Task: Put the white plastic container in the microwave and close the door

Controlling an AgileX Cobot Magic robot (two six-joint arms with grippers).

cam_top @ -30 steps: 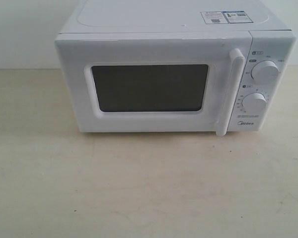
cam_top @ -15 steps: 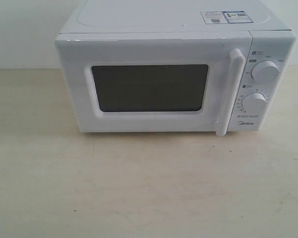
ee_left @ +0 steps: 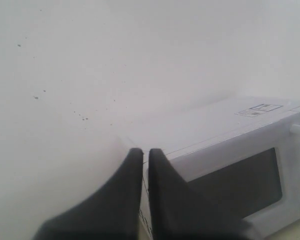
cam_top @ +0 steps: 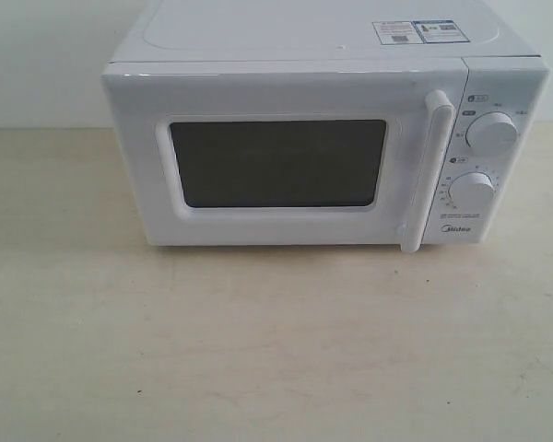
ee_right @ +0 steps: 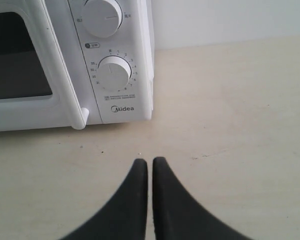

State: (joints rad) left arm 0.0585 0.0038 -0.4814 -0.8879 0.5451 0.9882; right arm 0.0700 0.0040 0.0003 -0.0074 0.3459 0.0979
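The white plastic container shows in none of our views. It may sit behind the dark window, but we cannot tell.

Nearest to us, the right pincer (ee_right: 149,161) is clenched on nothing, its tips almost touching, and it hovers over the bare counter (cam_top: 276,359) in front of the control side. The left pincer (ee_left: 141,150) is likewise closed and empty, held off the microwave's other upper corner. Neither appears in the exterior view.

Beyond them stands the microwave (cam_top: 286,87), with its door (cam_top: 134,157) shut flush. The window (cam_top: 278,163) is too dark to see through. The vertical bar handle (cam_top: 429,170) stands just beside the two knobs (cam_top: 491,132), with the stickers (cam_top: 417,31) on top further back and the plain wall (ee_left: 90,60) behind.

As plastic, we expect the container to be light, smooth and somewhat yielding, so a gentle squeeze across its narrower span or under a rim should do, keeping it level. We reckon the door is the stiffer part. If it needs opening, we would hook the bar handle near its middle and swing along the hinge arc. We judge the task either finished or not yet begun, and we cannot say which.
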